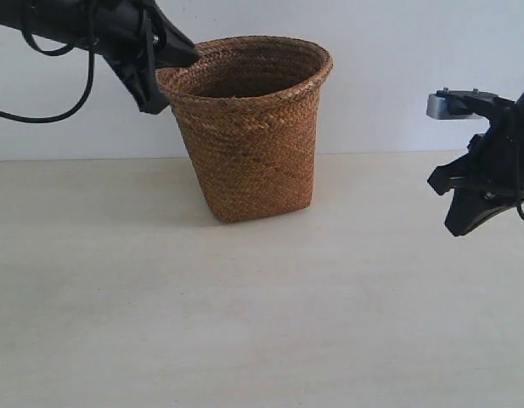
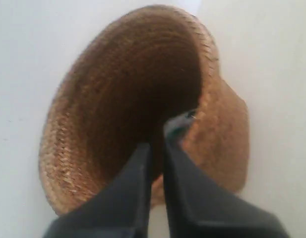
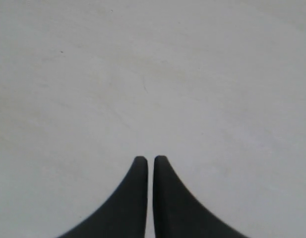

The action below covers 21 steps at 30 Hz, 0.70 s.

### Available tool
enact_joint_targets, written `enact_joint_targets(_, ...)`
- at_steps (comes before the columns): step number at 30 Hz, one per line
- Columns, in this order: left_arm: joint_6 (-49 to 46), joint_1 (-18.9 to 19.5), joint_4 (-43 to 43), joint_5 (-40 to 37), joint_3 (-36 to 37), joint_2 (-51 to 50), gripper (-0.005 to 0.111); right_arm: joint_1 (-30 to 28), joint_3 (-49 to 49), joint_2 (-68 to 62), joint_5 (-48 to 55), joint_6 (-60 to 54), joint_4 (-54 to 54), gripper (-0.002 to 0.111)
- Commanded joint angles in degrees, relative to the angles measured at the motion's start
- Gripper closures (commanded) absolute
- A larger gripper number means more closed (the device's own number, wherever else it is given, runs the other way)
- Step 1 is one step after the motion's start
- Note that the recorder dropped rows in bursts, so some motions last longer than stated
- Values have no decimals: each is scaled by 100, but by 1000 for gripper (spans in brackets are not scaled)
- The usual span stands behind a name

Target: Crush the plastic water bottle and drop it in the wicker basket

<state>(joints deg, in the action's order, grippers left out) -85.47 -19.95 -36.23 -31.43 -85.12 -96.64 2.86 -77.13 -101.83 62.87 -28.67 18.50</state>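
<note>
The brown wicker basket (image 1: pixel 253 136) stands upright at the back middle of the table. My left gripper (image 1: pixel 190 53) hovers at the basket's left rim, pointing into the opening. In the left wrist view the gripper (image 2: pixel 156 145) is shut with only a thin gap, and it looks down into the basket (image 2: pixel 68 148). A small blurred grey-green bit (image 2: pixel 182 119) shows just past one fingertip, inside the basket. I cannot tell whether it is the bottle's cap. No other part of the plastic water bottle is visible. My right gripper (image 1: pixel 459 228) (image 3: pixel 148 158) hangs shut and empty above the table at the far right.
The pale wooden table (image 1: pixel 245 323) spreads in front of the basket, with a white wall behind. A black cable (image 1: pixel 41 115) loops below the left arm. The right wrist view shows only bare tabletop (image 3: pixel 153 74).
</note>
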Motion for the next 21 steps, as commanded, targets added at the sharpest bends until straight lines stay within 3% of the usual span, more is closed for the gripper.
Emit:
enact_joint_targets(1,1246,20,1266,-997,-16,305,102,1,-16,107,101,629,-979,108)
enact_joint_targets(8,3220,30,2719,-2093,-16,523,102,-131,-16,415,588,1183,-1736,108)
enact_joint_targets(16,5099,557,2872,-3837,-16,559,102,-747,304,1265,489,1393,-1363,108)
enact_joint_targets(21,5938,876,2894,-3853,97,754,102,-764,806,1973,-162,1377,-1387,108)
